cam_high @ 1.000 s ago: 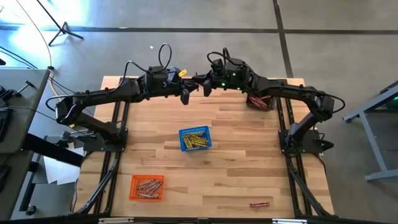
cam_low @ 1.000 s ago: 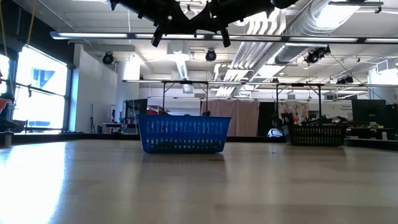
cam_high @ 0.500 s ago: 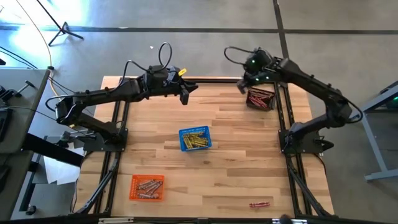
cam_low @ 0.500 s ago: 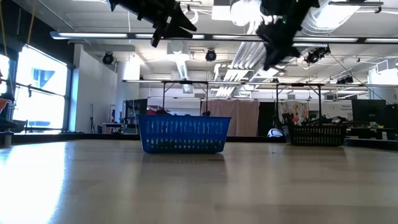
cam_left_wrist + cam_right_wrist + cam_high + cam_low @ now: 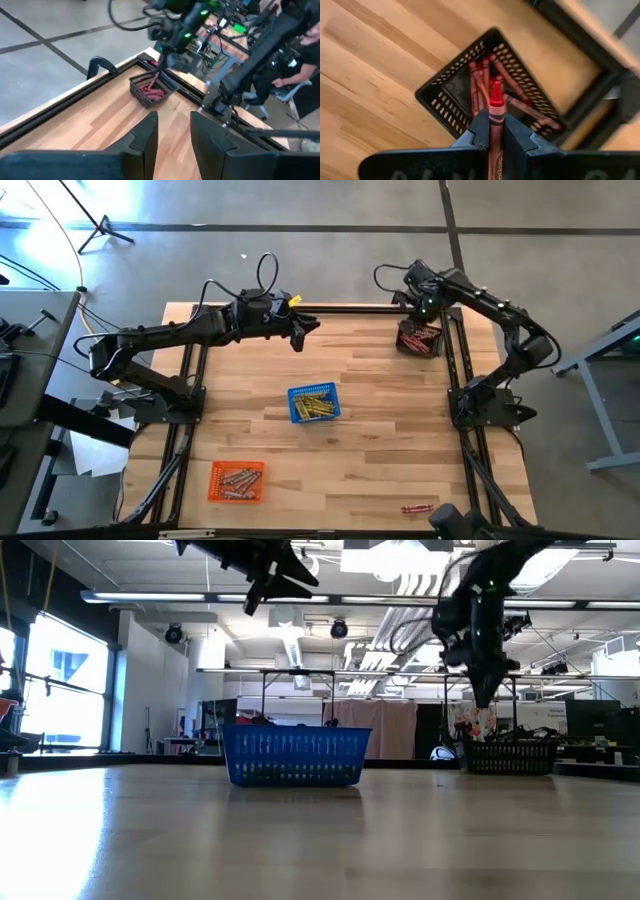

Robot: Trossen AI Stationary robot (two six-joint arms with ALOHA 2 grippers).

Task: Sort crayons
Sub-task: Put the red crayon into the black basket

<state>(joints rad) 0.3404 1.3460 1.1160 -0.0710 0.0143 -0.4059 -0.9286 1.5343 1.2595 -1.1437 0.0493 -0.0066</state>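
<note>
My right gripper (image 5: 495, 132) is shut on a red crayon (image 5: 495, 112) and hangs above the dark mesh basket (image 5: 451, 100) at the table's far right. That basket holds several red crayons (image 5: 512, 82). The right gripper also shows in the high view (image 5: 421, 317) and the low view (image 5: 485, 690). My left gripper (image 5: 305, 330) is open and empty, high above the table's far middle (image 5: 174, 135). The blue basket (image 5: 314, 403) holds yellow crayons. The orange basket (image 5: 237, 480) holds tan crayons. My right gripper pinches the red crayon's shaft (image 5: 495, 131) between its two fingers. The fingers come from above and point down, lying along the crayon. The crayon's tip (image 5: 496, 86) sticks out past the fingertips, pointing down at the dark basket and clear of it.
Loose red crayons (image 5: 418, 508) lie near the table's near edge, right of the middle. The blue basket stands at the table's middle and the orange basket at the near left. Bare wood lies between them.
My right gripper has swung from the far middle, close to my left gripper, toward the table's right edge. It has tipped to point down and now hangs over the dark basket, lower than before.
</note>
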